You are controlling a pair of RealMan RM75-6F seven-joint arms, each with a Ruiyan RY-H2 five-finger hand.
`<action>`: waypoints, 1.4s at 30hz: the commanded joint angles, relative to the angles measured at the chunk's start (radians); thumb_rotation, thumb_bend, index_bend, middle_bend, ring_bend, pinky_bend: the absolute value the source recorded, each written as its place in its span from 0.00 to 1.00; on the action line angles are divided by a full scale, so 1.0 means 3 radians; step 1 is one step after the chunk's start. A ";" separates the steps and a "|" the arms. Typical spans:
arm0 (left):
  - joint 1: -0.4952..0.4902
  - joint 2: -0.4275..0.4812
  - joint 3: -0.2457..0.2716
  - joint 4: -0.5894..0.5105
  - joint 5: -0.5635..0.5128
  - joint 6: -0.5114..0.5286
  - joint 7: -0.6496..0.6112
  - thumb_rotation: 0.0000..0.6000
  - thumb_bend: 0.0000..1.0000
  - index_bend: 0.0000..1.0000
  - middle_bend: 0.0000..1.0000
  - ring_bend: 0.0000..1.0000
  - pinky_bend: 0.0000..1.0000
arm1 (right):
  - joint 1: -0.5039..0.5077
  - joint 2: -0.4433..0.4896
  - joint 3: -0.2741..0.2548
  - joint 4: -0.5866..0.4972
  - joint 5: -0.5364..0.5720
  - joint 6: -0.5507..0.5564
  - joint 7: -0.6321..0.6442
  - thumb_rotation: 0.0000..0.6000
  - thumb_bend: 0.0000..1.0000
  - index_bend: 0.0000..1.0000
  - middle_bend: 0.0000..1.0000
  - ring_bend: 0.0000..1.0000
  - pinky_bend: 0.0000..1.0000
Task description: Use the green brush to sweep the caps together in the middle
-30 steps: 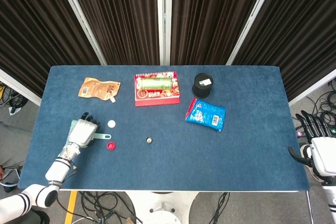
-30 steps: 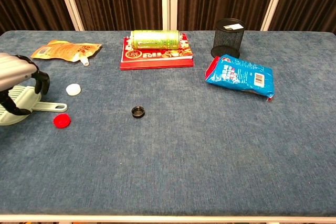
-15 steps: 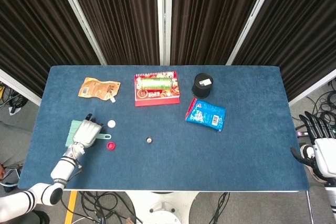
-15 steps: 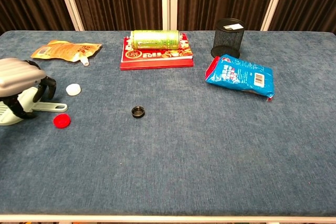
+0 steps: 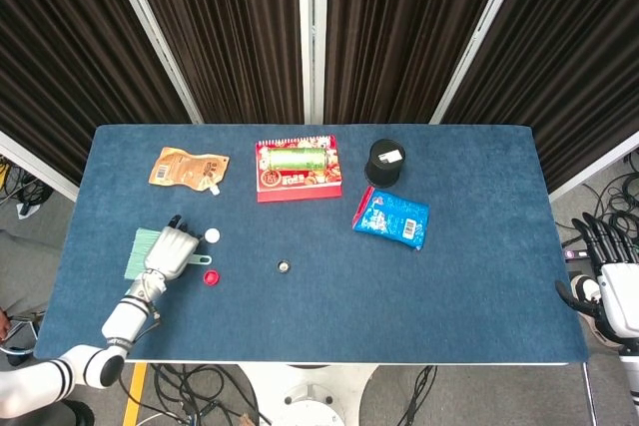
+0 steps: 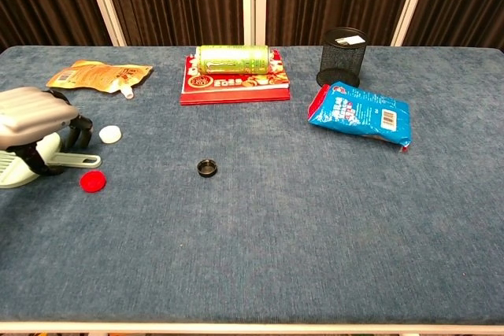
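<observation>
The green brush (image 5: 138,249) lies flat near the table's left edge, its handle (image 6: 75,160) pointing right toward the caps. My left hand (image 5: 172,250) hovers over the brush's neck, with the fingers (image 6: 77,127) arched down over it and apart; the brush lies still on the cloth. A white cap (image 5: 212,235) sits just right of the hand. The red cap (image 6: 93,181) is in front of the handle's tip. A black cap (image 6: 207,168) lies near the table's middle. My right hand (image 5: 611,284) hangs off the table's right edge, fingers spread, holding nothing.
At the back stand a red box (image 5: 298,179) with a green can (image 6: 233,57) on it, a black mesh cup (image 6: 341,57) and an orange pouch (image 5: 189,168). A blue snack bag (image 6: 359,113) lies right of centre. The blue table (image 6: 315,241) has a near edge at the bottom.
My left hand has slid to the right along the brush, from over the bristle head toward the neck and handle. The brush and caps have stayed put. The right hand shifted slightly.
</observation>
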 commanded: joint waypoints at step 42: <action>-0.0017 0.0399 0.0096 0.0026 0.0825 0.0365 -0.1841 1.00 0.41 0.50 0.58 0.40 0.43 | -0.0022 0.0101 -0.0002 -0.0189 0.0043 -0.0048 -0.0134 1.00 0.15 0.00 0.00 0.00 0.00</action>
